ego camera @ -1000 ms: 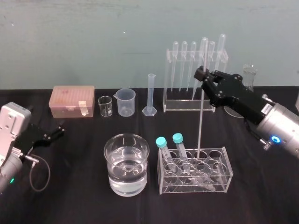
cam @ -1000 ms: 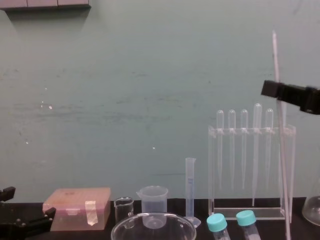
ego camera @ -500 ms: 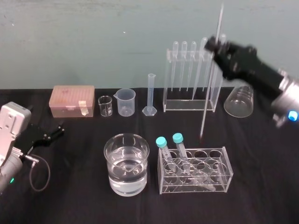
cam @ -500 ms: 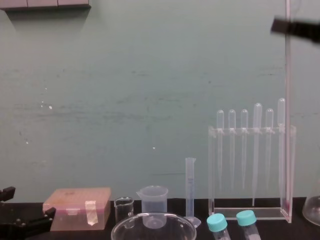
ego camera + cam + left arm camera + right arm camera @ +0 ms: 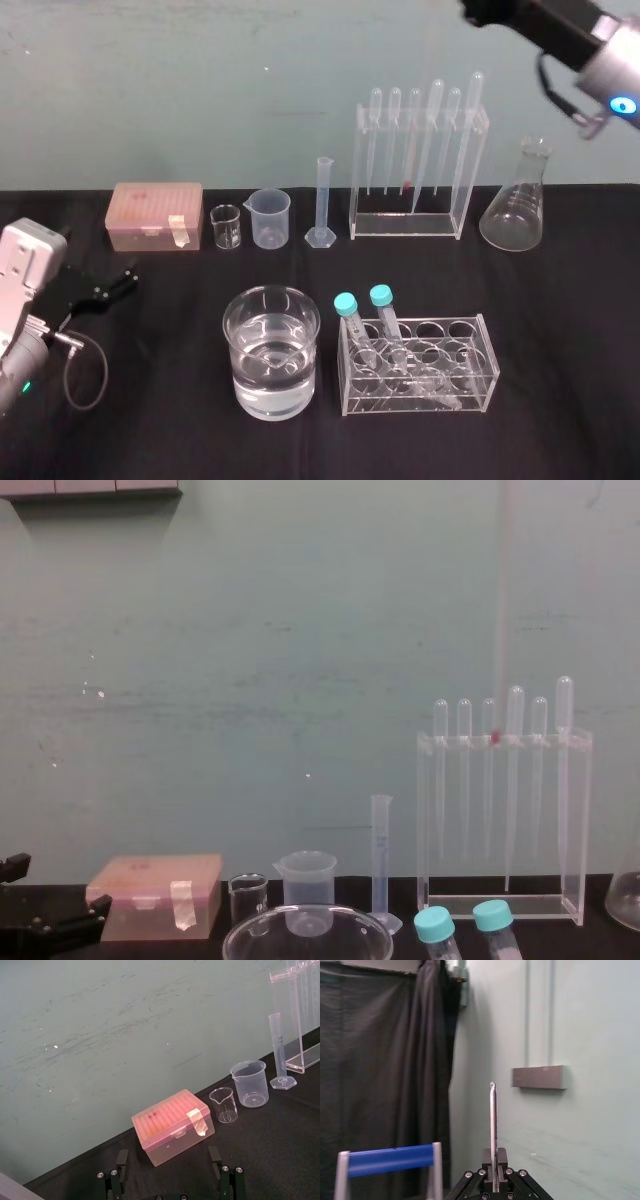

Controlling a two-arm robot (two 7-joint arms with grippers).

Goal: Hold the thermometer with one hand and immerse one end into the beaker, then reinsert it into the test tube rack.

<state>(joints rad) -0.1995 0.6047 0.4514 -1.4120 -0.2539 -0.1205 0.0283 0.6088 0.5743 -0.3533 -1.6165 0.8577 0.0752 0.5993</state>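
Right now you're in the carry step. Your right claw (image 5: pixel 493 1162), high at the upper right, is pinching the thermometer (image 5: pixel 493 1125). It hangs about upright, its red bulb (image 5: pixel 495 737) level with the tops of the pipettes (image 5: pixel 464 770), well above the surface (image 5: pixel 560 330). Next, I judge, swing it toward your left over the water-filled beaker (image 5: pixel 270 352), then lower the bulb inside the rim without knocking glass. Your left claw (image 5: pixel 167 1175) lies parked, spread. No writing is readable; the marks on the graduated cylinder (image 5: pixel 323 200) are too small.
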